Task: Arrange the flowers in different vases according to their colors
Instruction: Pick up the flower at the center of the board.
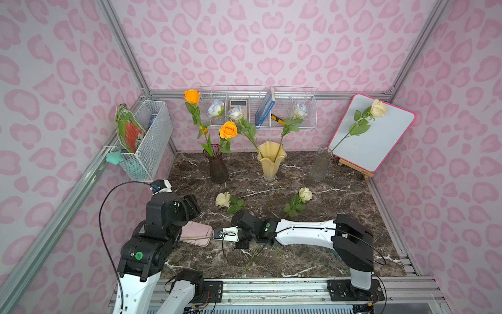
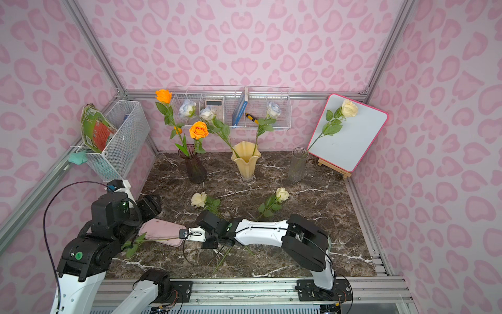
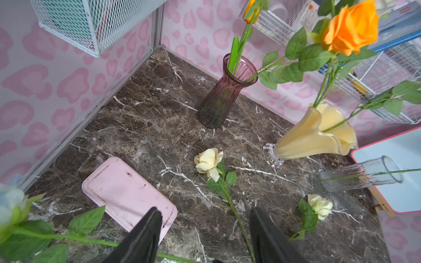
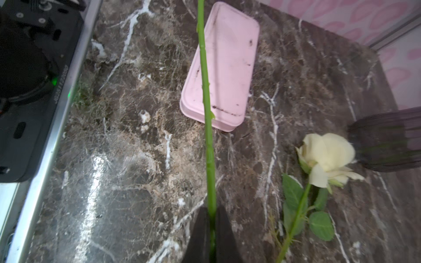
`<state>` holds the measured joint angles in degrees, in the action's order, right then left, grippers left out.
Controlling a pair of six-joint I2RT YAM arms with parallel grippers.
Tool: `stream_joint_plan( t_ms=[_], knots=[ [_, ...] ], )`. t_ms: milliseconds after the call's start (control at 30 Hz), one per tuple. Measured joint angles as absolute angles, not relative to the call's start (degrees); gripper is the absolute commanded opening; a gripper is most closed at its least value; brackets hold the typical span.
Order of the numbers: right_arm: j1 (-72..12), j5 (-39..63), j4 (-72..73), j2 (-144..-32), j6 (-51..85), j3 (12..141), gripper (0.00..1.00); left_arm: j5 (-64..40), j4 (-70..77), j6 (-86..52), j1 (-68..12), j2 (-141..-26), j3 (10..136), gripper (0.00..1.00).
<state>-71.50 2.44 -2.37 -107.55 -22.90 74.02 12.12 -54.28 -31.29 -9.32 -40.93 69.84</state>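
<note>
Walls: pale panels with a pink blotch print on three sides. Aluminium frame rails run up the corners. Tabletop: dark brown marble-effect with white veining. White wire baskets hang on the left and rear walls. Lighting: even and diffuse, apparently from overhead.

Right gripper: largely hidden under its wrist camera. A green stem runs from its fingers across the pink tray.
Left gripper: open, high above the table.
Beyond both sets of fingers: cream rose and second cream rose, lying flat. Farther on: purple vase, yellow vase, clear vase.
</note>
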Motion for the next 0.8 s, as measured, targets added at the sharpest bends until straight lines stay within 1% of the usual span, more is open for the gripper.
stream_joint_plan(
  t_ms=[133,333,467,567,667,800],
  knots=[
    [-70.9,0.3,-0.1,-101.9,-22.6,70.0,0.0,10.0,-56.2,-31.1,-9.3,-41.9,75.2,0.69],
    [-69.6,-3.9,6.2,-88.8,-19.9,60.0,0.0,6.1,-57.1,-31.0,-9.3,-43.5,82.5,0.69],
    [-67.5,-7.5,11.3,-82.2,-17.9,55.9,0.0,3.5,-57.0,-31.0,-9.3,-44.7,86.9,0.69],
    [-64.9,-9.5,15.8,-78.1,-16.2,52.8,0.0,3.2,-57.0,-30.9,-9.3,-44.9,89.3,0.7],
    [-60.2,-10.6,21.4,-75.2,-13.8,50.5,0.0,2.9,-57.0,-30.0,-9.3,-44.6,91.3,0.71],
    [-55.5,-12.0,28.4,-74.2,-11.5,50.0,0.0,2.9,-57.0,-29.4,-9.3,-44.2,93.3,0.71]
  ],
)
